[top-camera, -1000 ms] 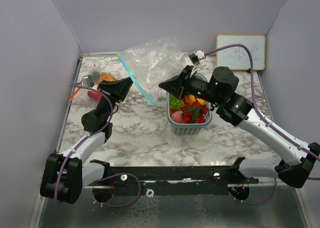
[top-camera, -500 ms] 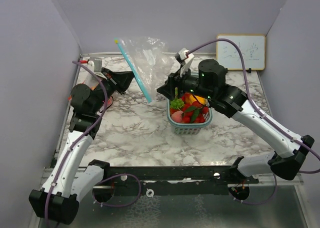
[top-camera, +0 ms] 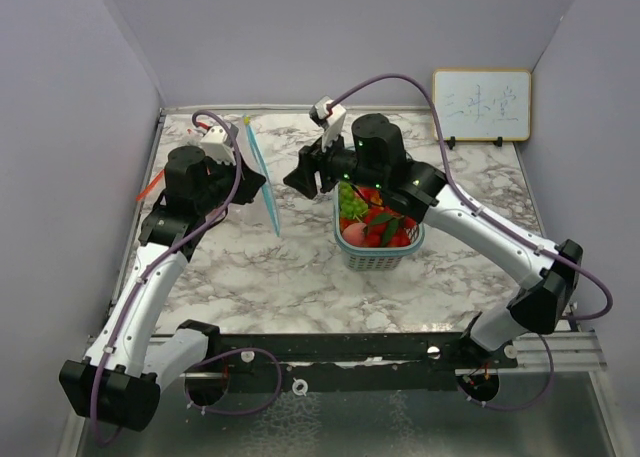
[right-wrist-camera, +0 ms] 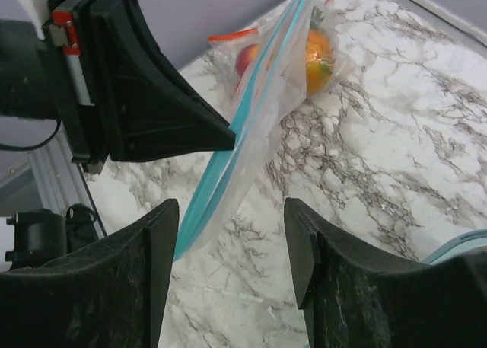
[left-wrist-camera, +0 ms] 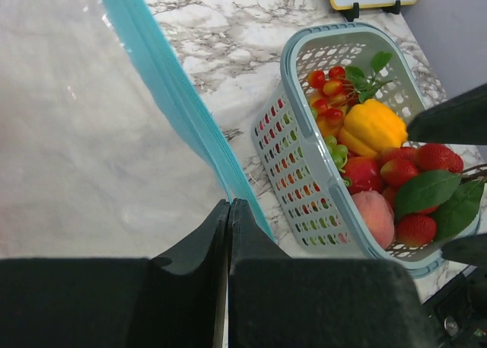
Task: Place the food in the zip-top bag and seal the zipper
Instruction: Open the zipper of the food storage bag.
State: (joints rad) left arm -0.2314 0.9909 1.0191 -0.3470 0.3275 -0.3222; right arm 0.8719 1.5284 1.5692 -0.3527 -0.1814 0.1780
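Your left gripper (left-wrist-camera: 229, 211) has its fingers pressed together on the teal zipper strip (left-wrist-camera: 171, 97) of the zip-top bag (left-wrist-camera: 91, 135). In the left wrist view the strip runs from the top of the frame down into the closed fingertips at lower centre, and the clear film fills the upper left. From above, the bag shows edge-on as a thin teal line left of centre, with that gripper on its left side.

Your right gripper (right-wrist-camera: 228, 211) is spread wide and holds nothing. In its wrist view the two dark fingers sit at the bottom of the frame, and the bag hangs beyond the gap, not touching either one. In the top view this gripper sits just right of the teal strip, apart from it.

Most of the food lies in the basket (left-wrist-camera: 304, 188), right of centre in the left wrist view: a yellow pepper (left-wrist-camera: 373, 127), strawberries (left-wrist-camera: 399, 171), a peach (left-wrist-camera: 374, 215), green grapes (left-wrist-camera: 335, 151) and leafy greens (left-wrist-camera: 426, 192). The basket stands on the marble table (top-camera: 300, 267), just right of the bag. Inside another bag, behind this one, at the top centre of the right wrist view, you can see an orange (right-wrist-camera: 319, 51) and a red fruit (right-wrist-camera: 247, 59).
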